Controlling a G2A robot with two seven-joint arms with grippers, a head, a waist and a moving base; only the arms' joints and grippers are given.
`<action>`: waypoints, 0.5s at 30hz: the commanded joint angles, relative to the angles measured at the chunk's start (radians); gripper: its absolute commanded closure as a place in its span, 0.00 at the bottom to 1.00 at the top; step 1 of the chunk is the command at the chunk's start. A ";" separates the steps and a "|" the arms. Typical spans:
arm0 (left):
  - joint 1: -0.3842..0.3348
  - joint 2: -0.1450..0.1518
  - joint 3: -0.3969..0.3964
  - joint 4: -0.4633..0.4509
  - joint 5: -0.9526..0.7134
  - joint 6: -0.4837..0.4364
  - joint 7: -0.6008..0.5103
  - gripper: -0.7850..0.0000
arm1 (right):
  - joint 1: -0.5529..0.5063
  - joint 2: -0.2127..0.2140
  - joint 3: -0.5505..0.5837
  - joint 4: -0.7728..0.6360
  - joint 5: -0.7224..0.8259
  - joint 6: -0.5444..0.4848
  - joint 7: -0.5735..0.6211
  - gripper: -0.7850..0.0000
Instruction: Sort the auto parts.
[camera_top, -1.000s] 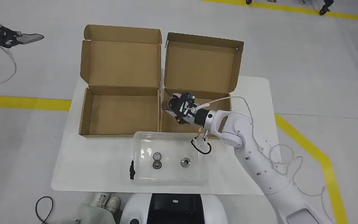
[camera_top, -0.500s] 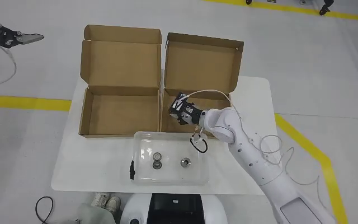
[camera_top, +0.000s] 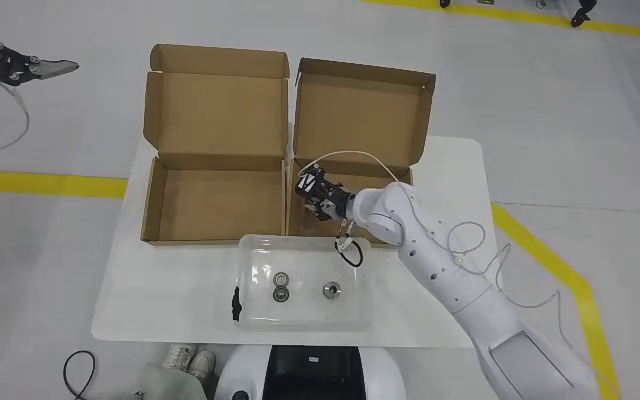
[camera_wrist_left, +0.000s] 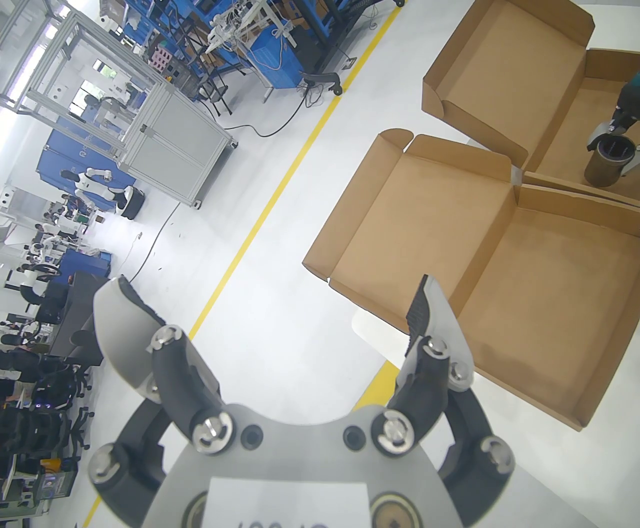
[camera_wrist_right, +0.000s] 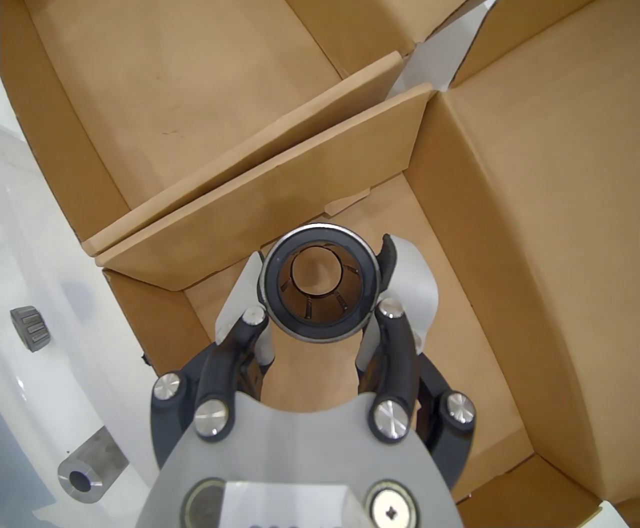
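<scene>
The right gripper (camera_wrist_right: 320, 260) is clamped on the sides of a steel sleeve bearing (camera_wrist_right: 320, 306), upright and low inside the right cardboard box (camera_wrist_right: 450, 350), near the wall beside the other box (camera_wrist_right: 175, 90). The bearing looks heavy, rigid and slick, so a mid-body grip suits it. The left gripper (camera_wrist_left: 272, 287) hangs wide open and empty.

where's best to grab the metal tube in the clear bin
Grip the tube across its outer wall near the top, coming straight down. It seems to stand upright with its bore facing up, so the round sides are free all around, while the bin walls would likely block a sideways approach. The bearing stands apart, leaving finger room.
</scene>
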 joint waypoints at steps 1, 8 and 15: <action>0.000 0.000 0.000 0.000 0.000 0.000 0.000 0.00 | 0.003 -0.003 -0.004 0.017 -0.001 0.005 -0.002 1.00; 0.000 0.000 0.000 0.000 0.000 0.000 0.000 0.00 | 0.011 -0.013 -0.012 0.052 -0.003 0.007 -0.017 0.79; 0.000 0.000 0.000 0.000 0.000 0.000 0.000 0.00 | 0.012 -0.018 -0.012 0.060 -0.010 0.014 -0.020 0.28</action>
